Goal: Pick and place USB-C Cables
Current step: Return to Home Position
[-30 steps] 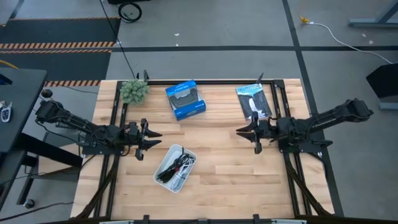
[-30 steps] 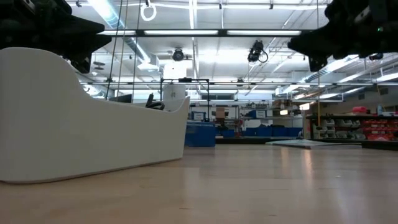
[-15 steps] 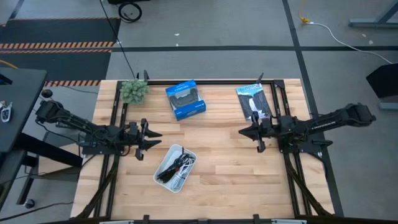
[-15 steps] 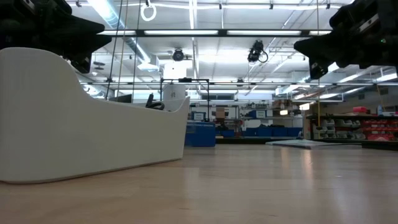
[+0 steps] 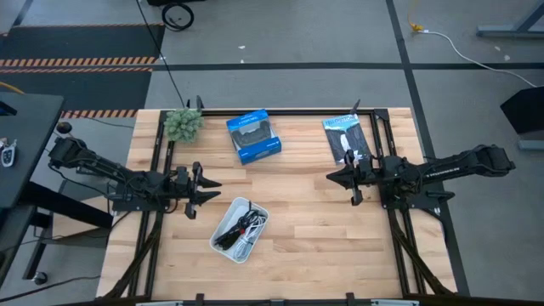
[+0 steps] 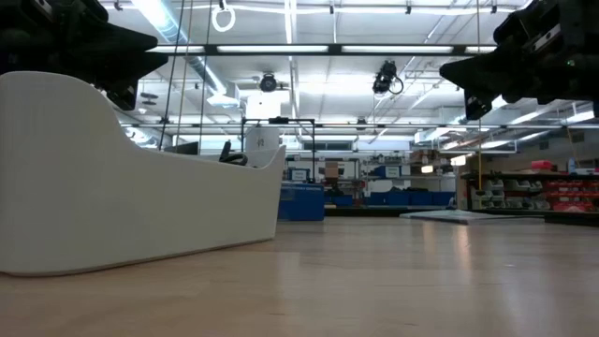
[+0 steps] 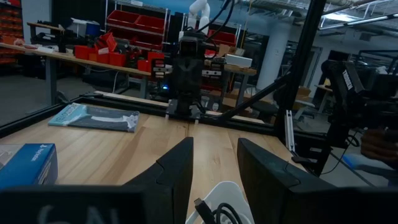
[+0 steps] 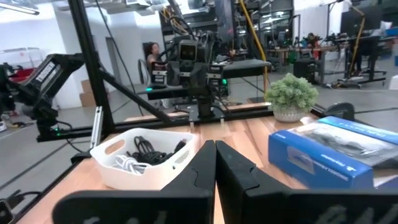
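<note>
The USB-C cables (image 5: 240, 228) lie tangled in a white tray (image 5: 265, 214) on the table's near middle. Black coils (image 8: 149, 148) and a white one (image 8: 127, 163) show; the others I cannot tell apart. My left gripper (image 5: 214, 192) hovers open just left of the tray, above the table, and its wrist view shows a gap between the fingers (image 7: 214, 142) over the tray's rim (image 7: 227, 190). My right gripper (image 5: 329, 178) hangs shut in the air on the table's right side, well clear of the tray, fingers meeting (image 8: 214, 144). Both point toward the table's middle.
A blue box (image 5: 253, 136) lies at the far middle and a dark flat packet with white print (image 5: 347, 138) at the far right, just beyond my right gripper. A small green plant (image 5: 183, 123) stands at the far left corner. Bare wood lies between the grippers.
My right gripper has drawn back a little toward the table's right edge, then held still. The left arm, the tray and the cables have stayed where they were.
</note>
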You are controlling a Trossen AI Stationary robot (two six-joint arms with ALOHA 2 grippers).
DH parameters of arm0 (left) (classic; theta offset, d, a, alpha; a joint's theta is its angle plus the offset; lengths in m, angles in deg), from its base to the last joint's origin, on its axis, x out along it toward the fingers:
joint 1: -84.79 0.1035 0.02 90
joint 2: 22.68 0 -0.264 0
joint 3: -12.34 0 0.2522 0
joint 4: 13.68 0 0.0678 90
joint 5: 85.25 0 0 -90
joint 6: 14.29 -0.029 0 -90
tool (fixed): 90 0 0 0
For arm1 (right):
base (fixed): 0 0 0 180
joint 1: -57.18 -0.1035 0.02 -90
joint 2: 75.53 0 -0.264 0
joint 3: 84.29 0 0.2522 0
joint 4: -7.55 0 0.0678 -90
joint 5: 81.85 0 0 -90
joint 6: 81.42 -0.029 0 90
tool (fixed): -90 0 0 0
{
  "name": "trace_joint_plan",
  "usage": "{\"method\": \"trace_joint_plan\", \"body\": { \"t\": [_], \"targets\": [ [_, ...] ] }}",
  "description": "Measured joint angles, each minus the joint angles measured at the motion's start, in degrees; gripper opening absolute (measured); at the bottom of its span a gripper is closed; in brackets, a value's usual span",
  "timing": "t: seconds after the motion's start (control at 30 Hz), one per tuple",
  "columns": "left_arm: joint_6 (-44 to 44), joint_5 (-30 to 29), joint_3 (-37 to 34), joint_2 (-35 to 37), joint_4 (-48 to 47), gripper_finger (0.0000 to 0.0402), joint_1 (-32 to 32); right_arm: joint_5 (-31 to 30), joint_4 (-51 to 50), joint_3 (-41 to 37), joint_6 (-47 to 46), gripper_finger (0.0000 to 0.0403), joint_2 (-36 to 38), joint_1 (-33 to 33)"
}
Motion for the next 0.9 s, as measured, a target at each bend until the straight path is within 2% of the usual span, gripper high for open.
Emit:
{"method": "trace_joint_plan", "body": {
  "t": [0.43,0.9],
  "targets": [
    [0.00,-0.01,-0.02,0.02,0.00,0.0133,0.01,-3.18,0.09,0.00,4.85,0.0016,-0.22,0.44],
    [0.00,0.00,0.00,0.01,0.00,0.0133,-0.01,-3.18,0.15,0.02,3.04,0.0016,-0.22,0.44]
  ]
}}
